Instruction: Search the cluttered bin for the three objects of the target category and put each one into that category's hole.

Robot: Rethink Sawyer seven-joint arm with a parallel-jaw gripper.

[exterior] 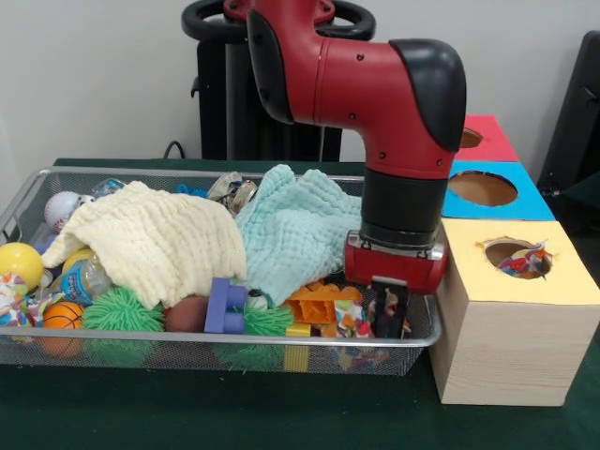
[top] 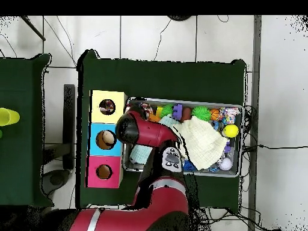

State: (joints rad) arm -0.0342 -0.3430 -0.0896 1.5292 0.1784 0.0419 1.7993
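Note:
The wire mesh bin (exterior: 187,339) holds a heap of toys and cloths. My gripper (exterior: 390,314) is down in its right front corner, next to the yellow-topped box. A polka-dot cloth (exterior: 351,322) lies crumpled right beside and under it; whether it is held is hidden. Another polka-dot cloth (exterior: 527,262) shows inside the yellow hole (exterior: 506,251). A third multicoloured dotted cloth (exterior: 13,298) lies at the bin's left end. In the overhead view the arm's wrist (top: 130,127) covers the gripper, next to the yellow hole (top: 107,107).
A plain cream cloth (exterior: 155,239) and a mint-green cloth (exterior: 295,230) drape over the heap. Green spiky balls (exterior: 120,311), a purple block (exterior: 225,305), an orange brick (exterior: 319,305) and a yellow ball (exterior: 19,265) lie around. Blue-topped (exterior: 483,189) and red-topped (exterior: 472,138) holes stand behind the yellow one.

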